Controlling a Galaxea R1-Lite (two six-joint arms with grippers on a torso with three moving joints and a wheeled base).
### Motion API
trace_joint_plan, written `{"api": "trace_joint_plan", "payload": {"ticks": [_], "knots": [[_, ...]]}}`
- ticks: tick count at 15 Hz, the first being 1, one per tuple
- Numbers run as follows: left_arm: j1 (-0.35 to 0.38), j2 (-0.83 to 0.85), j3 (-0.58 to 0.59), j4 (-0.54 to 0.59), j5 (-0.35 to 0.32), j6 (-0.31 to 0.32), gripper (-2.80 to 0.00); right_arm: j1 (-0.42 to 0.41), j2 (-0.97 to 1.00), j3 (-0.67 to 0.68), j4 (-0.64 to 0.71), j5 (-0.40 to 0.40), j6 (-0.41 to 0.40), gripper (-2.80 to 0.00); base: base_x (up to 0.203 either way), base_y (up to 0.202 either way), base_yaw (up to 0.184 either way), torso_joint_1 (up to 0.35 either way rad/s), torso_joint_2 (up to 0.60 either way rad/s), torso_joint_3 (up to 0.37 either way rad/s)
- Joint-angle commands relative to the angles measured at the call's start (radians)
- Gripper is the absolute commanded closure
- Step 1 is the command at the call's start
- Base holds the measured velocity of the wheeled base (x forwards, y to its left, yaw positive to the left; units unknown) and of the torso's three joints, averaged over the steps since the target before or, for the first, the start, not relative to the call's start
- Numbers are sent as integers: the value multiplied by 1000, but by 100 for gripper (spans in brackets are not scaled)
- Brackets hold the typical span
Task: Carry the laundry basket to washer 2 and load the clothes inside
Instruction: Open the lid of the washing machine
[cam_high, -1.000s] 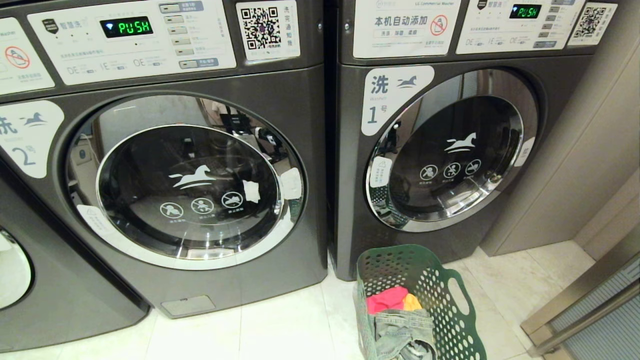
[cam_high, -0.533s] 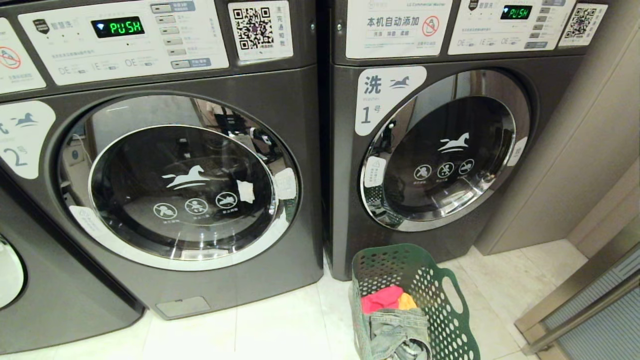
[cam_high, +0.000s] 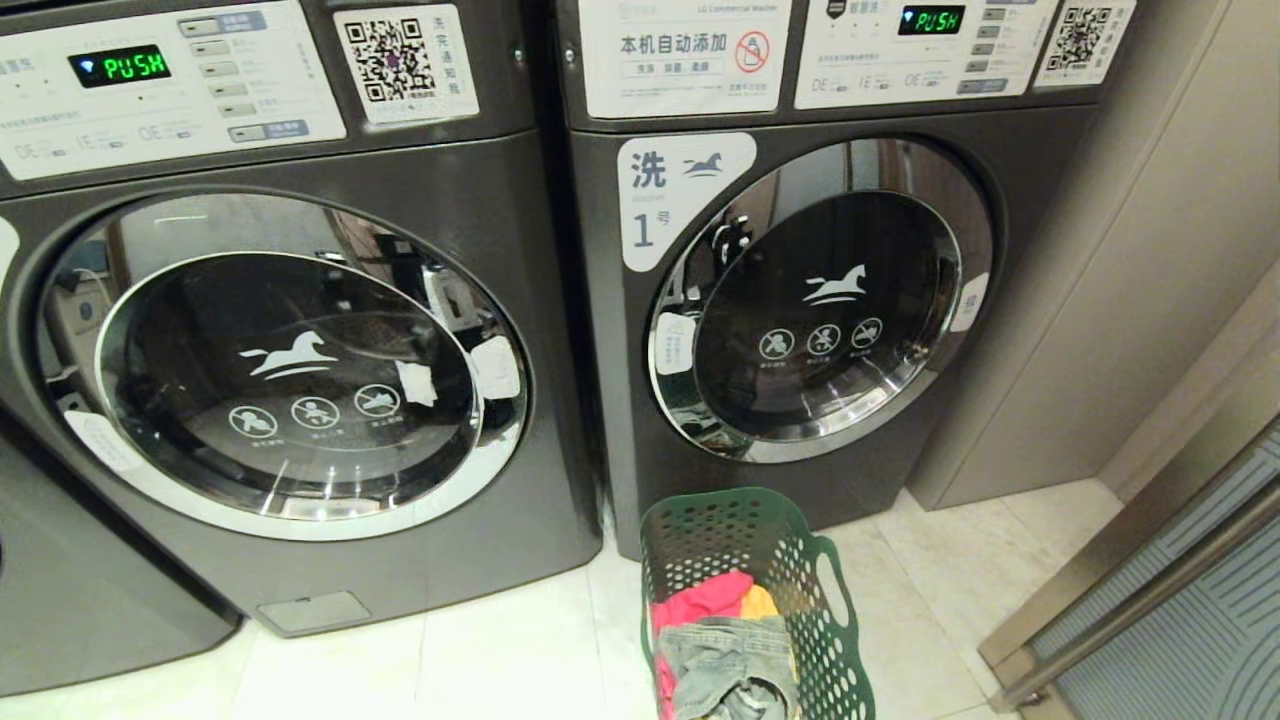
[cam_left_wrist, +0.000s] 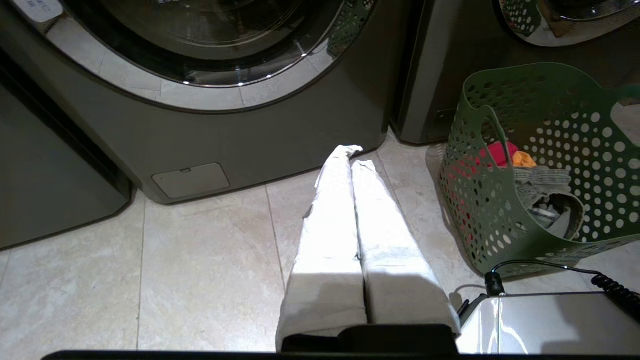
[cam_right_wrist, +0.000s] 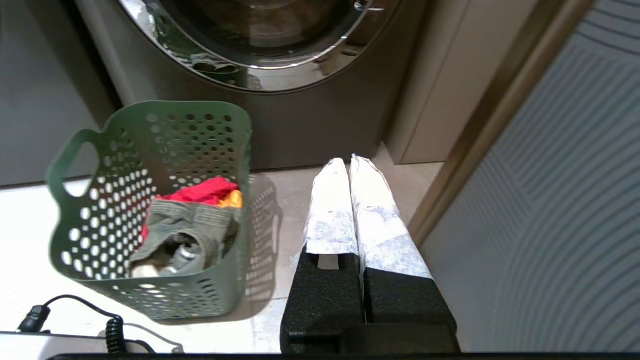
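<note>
Two washers fill the head view: the one on the left (cam_high: 290, 370), door shut, takes the left half of the frame, and the one labelled 1 (cam_high: 800, 300) sits right of centre, door shut too; we can't read the left one's number label here since it's cut off at the frame edge. Both displays read PUSH. We see the green basket (cam_high: 760, 540) at the bottom centre of the head view, standing upright on the pale tile floor (cam_high: 480, 660) right in front of the machine labelled 1, near its lower left corner. The clothes (cam_high: 720, 640) are inside it: red and orange-yellow pieces toward the machines, grey-blue denim on top nearer us. Neither arm shows in the head view. In the left wrist view our left gripper (cam_left_wrist: 350, 155) has its white-wrapped fingers pressed together, holding nothing, well above the floor, with the basket off to the right side of that frame. In the right wrist view our right gripper (cam_right_wrist: 347, 162) is likewise closed up and empty, with the basket in the left half of that frame and a beige wall panel (cam_right_wrist: 440, 85) at upper right.
</note>
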Motion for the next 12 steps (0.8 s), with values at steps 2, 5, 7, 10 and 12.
{"api": "trace_joint_plan", "payload": {"ticks": [2,5,7,10,12], "knots": [[0,-2,0,2,0,1,0,0,-1,0,0,0,-1,0,0,-198,2,2,2,4],[0,-2,0,2,-1,1,0,0,-1,0,0,0,-1,0,0,-194,1,2,2,2],[0,-2,0,1,0,1,0,0,-1,1,0,0,0,0,0,-196,3,2,2,3],[0,-2,0,1,0,-1,0,0,-1,0,0,-1,2,0,0,-192,2,1,-1,5],[0,-2,0,1,0,-1,0,0,-1,0,0,0,2,0,0,-166,0,2,-2,2]]}}
